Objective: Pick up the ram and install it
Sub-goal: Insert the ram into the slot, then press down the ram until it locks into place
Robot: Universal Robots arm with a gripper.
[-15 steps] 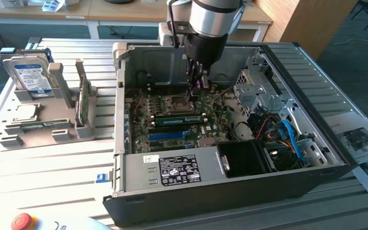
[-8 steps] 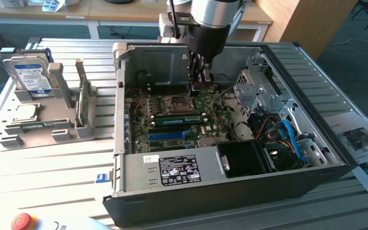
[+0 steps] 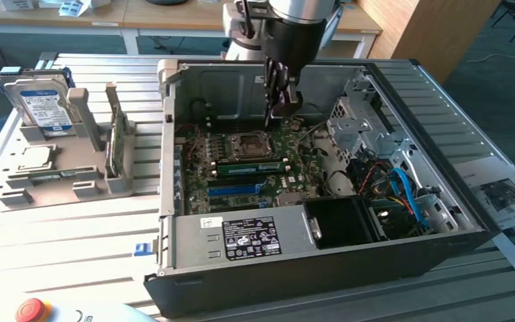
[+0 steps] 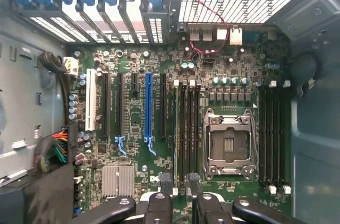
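Exterior view: the ram is seen standing on its long edge in a grey holder on the counter, at the left of the frame, well apart from the open computer case. The jaws are positioned inside the case, above the motherboard, near the upper centre of the frame. In the wrist view their fingers are parted and nothing is gripped between them.

The ram is judged light, stiff and fragile. It is best taken by its two flat faces near the middle of the upper edge, with the contact edge left untouched.

A green strip is seen along the memory slots beside the processor socket; it is a seated module. The ram's lower edge is hidden by the holder, and its chips and label cannot be made out.
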